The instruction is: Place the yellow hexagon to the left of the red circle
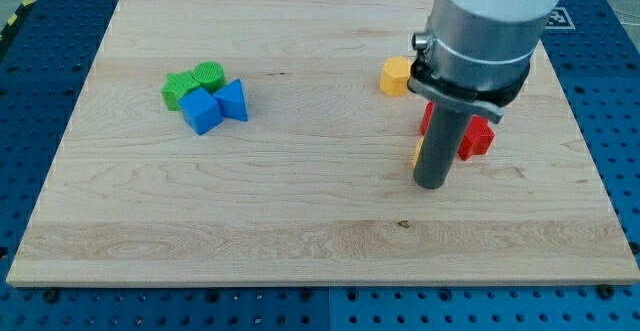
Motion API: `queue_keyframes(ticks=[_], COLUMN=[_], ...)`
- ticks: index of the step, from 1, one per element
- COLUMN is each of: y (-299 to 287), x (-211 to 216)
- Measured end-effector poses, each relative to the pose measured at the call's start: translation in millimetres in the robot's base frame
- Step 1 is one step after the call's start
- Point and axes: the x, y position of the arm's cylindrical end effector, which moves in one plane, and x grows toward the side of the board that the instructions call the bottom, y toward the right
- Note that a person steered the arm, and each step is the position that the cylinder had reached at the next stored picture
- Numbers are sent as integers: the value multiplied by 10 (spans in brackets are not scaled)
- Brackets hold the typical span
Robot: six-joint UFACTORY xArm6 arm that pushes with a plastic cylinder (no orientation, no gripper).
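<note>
The yellow hexagon (396, 75) lies on the wooden board (300, 221) at the upper right. My tip (432, 184) rests on the board below and to the right of it, apart from it. Two red blocks sit by the rod: one (426, 119) shows at the rod's left edge and is mostly hidden, the other (478, 138) shows at its right. I cannot tell which one is the circle. A sliver of another yellow block (417, 153) shows at the rod's left edge, just above the tip.
At the view's left stands a tight cluster: a green block (179, 90), a green round block (209, 73), a blue cube (202, 111) and a blue triangular block (233, 100). The arm's wide grey body (485, 21) covers the board's upper right.
</note>
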Motion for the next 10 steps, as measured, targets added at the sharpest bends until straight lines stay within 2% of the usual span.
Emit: queue_keyframes(ticks=[3,4,7,8,10], y=[169,466,544,1103,1196], x=[20,256,261,381,-767])
